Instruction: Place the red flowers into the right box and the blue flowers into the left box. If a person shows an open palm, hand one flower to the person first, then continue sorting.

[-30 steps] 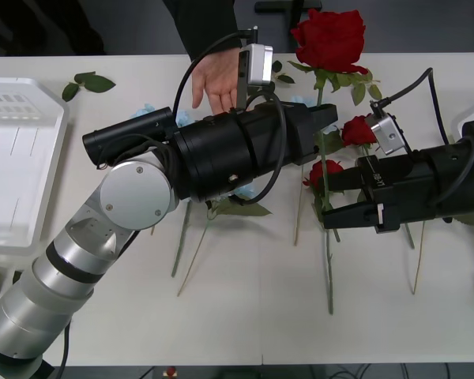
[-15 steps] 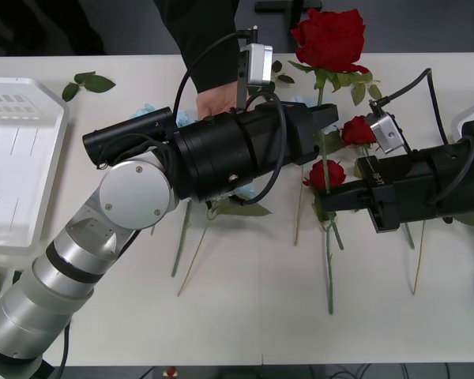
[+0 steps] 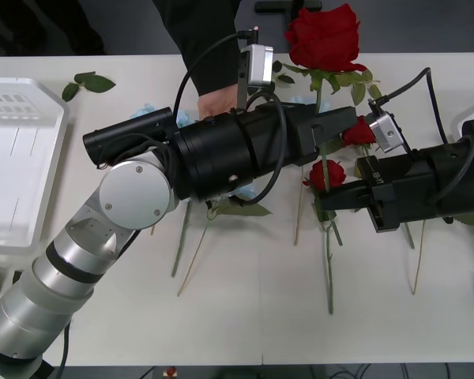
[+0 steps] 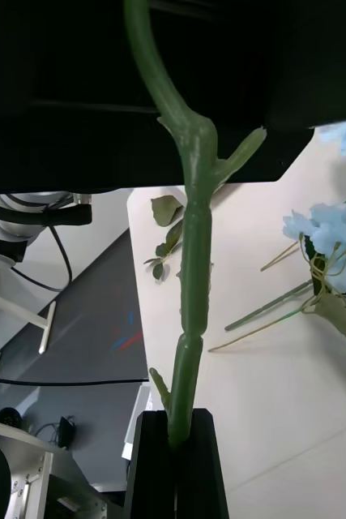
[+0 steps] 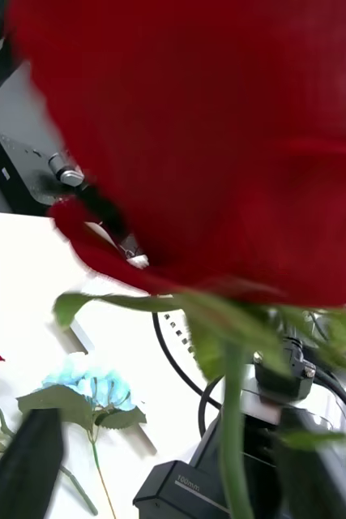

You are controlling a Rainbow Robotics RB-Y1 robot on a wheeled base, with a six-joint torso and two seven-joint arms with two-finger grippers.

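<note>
— Since half a second ago, what moved up front?
— Only a little: the raised rose [image 3: 324,35] has slid slightly left, and the left gripper [image 3: 344,122] has opened its fingers. The right gripper [image 3: 329,197] sits well above the table, beside two more red flowers [image 3: 325,174].
— And the person?
— A hand [image 3: 213,103] lies behind the left arm, near the blue flowers [image 3: 146,110]. The left box [image 3: 24,158] is at the far left.
— Right wrist view?
— Its black fingers [image 4: 152,462] are clenched on the raised rose's stem [image 4: 190,308]. A blue flower head [image 4: 326,227] lies on the table beyond.
— Left wrist view?
— The red head [image 5: 205,122] looms close. The dark fingers [image 5: 27,462] stand apart, released, with the stem [image 5: 233,438] between them.
</note>
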